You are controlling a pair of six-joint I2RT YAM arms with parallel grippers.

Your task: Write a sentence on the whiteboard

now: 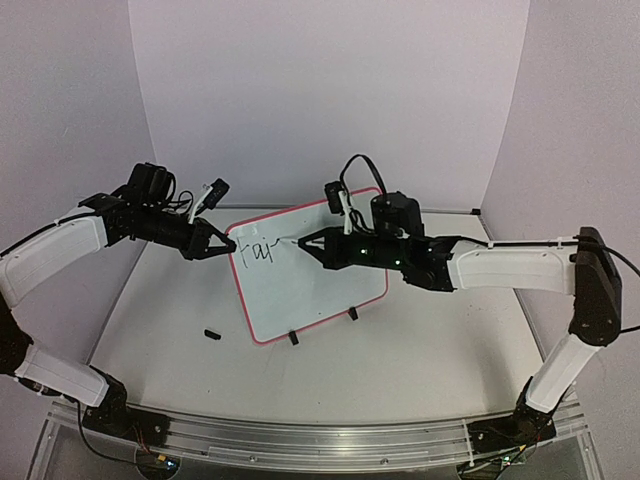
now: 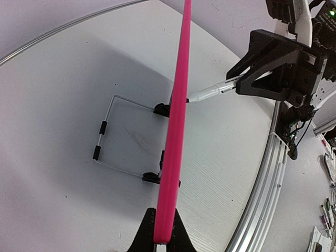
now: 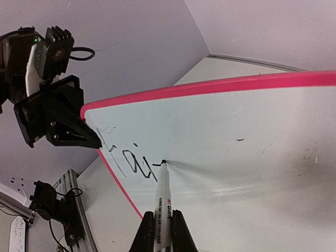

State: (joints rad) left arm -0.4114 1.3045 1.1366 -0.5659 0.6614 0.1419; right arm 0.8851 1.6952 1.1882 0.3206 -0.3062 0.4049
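The whiteboard, white with a thin pink-red frame, stands tilted on two black clip feet mid-table. A few black letters sit at its upper left. My left gripper is shut on the board's upper-left edge; the left wrist view shows the pink edge between my jaws. My right gripper is shut on a white marker, its black tip touching the board just right of the letters. The marker also shows in the left wrist view.
A small black marker cap lies on the table left of the board. A wire stand frame props the board from behind. A metal rail runs along the near table edge. Purple walls close in behind.
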